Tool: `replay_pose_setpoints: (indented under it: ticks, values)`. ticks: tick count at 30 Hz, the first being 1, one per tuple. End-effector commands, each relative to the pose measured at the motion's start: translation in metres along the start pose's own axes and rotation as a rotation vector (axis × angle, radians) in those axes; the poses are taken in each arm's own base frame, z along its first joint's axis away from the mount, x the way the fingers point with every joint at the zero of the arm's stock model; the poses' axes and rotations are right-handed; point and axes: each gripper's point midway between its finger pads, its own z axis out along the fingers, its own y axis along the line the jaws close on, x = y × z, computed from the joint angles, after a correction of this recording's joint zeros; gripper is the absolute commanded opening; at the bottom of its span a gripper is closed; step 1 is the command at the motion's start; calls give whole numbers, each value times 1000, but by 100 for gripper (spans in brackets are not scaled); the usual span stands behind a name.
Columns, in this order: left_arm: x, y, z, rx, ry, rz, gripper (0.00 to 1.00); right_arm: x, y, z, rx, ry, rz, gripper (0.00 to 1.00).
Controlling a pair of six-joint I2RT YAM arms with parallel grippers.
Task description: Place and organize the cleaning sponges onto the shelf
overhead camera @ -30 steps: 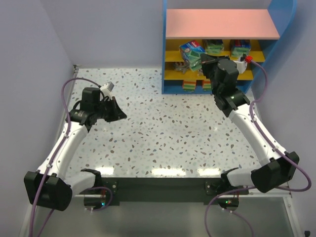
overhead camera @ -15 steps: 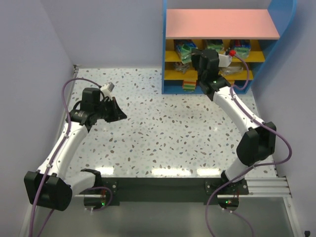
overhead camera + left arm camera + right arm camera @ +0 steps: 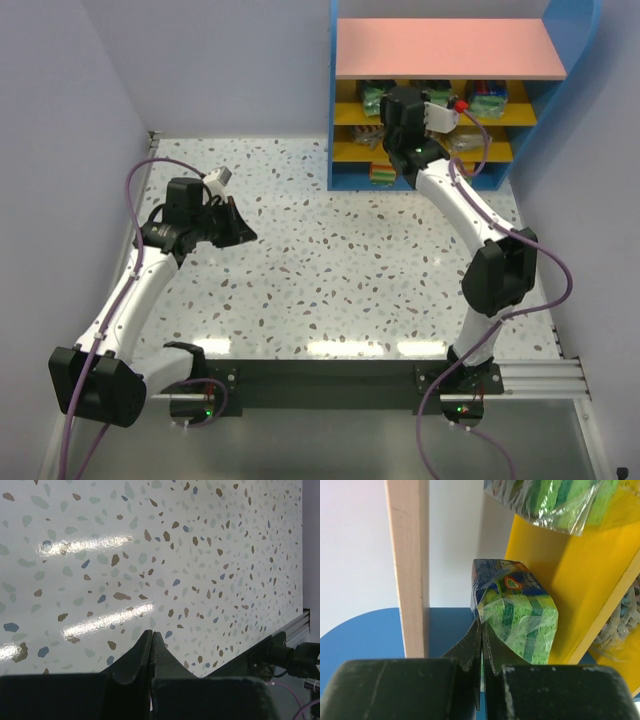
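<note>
Sponge pack (image 3: 517, 615): middle of the right wrist view, close against a yellow board of the shelf (image 3: 450, 48); can't tell if it's resting on it yet. Left gripper (image 3: 151, 635), left-centre of the top view, is clenched on nothing over the table (image 3: 330, 250). Right gripper (image 3: 481, 630), upper right in the top view, pinches only the pack's wrapper edge. Risk: the film slips out, or the pack snags the pale board edge (image 3: 410, 565) and drops. Versus a second ago: the right arm has swung left and gone deeper under the pink top. The left arm is unchanged.
</note>
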Motion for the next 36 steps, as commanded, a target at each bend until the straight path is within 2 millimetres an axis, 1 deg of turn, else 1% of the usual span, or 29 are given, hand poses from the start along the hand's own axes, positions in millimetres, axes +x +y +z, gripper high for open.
replay_pose_setpoints:
  ticks: [1, 6, 10, 11, 12, 13, 14, 15, 16, 17, 18, 19, 20, 21, 22, 23, 24, 25, 26, 27, 29, 30, 31, 32, 33, 34, 35, 36]
  values:
    - [-7, -1, -1, 4, -27, -4, 0, -13, 12, 3, 8, -103, 60, 0]
    - [-7, 0, -1, -2, -29, -12, 0, -12, 2, 6, 35, -124, 57, 0]
    - [-7, 1, 1, -4, -25, -17, 0, -9, 1, 6, 31, -116, 57, 0]
    - [-7, 0, 1, -1, -24, -19, 0, -7, 3, 5, 24, -104, 57, 4]
    - [-8, 0, 1, -1, -27, -19, 0, -5, -1, 5, 27, -93, 53, 10]
    - [-8, -1, 0, 2, -27, -20, 0, -5, 2, 2, 17, -83, 60, 14]
    - [-9, -1, 1, 3, -30, -19, 0, -5, 8, 1, -10, -74, 77, 21]
    - [-10, -2, 0, 6, -32, -19, 0, 0, 0, 0, -5, -51, 65, 25]
    - [-9, -2, 1, 6, -28, -20, 0, -3, 5, -4, -18, -44, 72, 32]
    - [-9, -2, 1, 8, -28, -20, 0, -3, 13, -7, -49, -36, 81, 36]
    - [-9, -2, 1, 8, -28, -22, 0, 0, 7, -9, -48, -21, 73, 41]
    - [-9, -2, 0, 8, -29, -19, 0, -2, 10, -12, -61, -16, 76, 47]
    - [-9, -3, 0, 12, -30, -21, 0, -8, 25, -18, -107, -15, 85, 49]
    - [-8, -3, 1, 13, -28, -22, 0, -7, 23, -20, -115, -6, 77, 51]
    - [-9, -4, 0, 18, -31, -21, 0, -9, 27, -23, -133, -3, 73, 54]
    - [-10, -5, 0, 23, -36, -21, 0, -16, 42, -31, -182, -6, 77, 56]
    - [-12, -7, -1, 30, -40, -20, 0, -16, 40, -33, -193, 2, 68, 58]
    - [-14, -8, -2, 34, -45, -17, 0, -16, 46, -39, -217, 18, 69, 61]
    - [-15, -10, -2, 40, -50, -17, 0, -22, 63, -49, -277, 29, 77, 62]
    - [-17, -11, -2, 42, -55, -16, 0, -20, 57, -53, -280, 48, 68, 62]
    - [-21, -15, -4, 55, -64, -11, 0, -24, 56, -64, -285, 71, 54, 62]
    - [-22, -16, -4, 57, -65, -11, 0, -31, 58, -77, -291, 90, 56, 62]
    - [-23, -17, -4, 63, -65, -10, 0, -25, 50, -84, -272, 140, 30, 63]
    - [-25, -19, -5, 70, -71, -7, 0, -24, 34, -90, -244, 167, 1, 65]
    - [-26, -21, -5, 77, -72, -7, 0, -33, 41, -108, -260, 194, -3, 71]
    - [-27, -24, -6, 93, -77, -2, 4, -29, 28, -120, -241, 254, -80, 76]
    - [-28, -26, -5, 105, -77, 0, 12, -25, 6, -128, -214, 294, -138, 85]
    - [-27, -28, -6, 117, -75, 4, 36, -38, 13, -150, -249, 313, -155, 98]
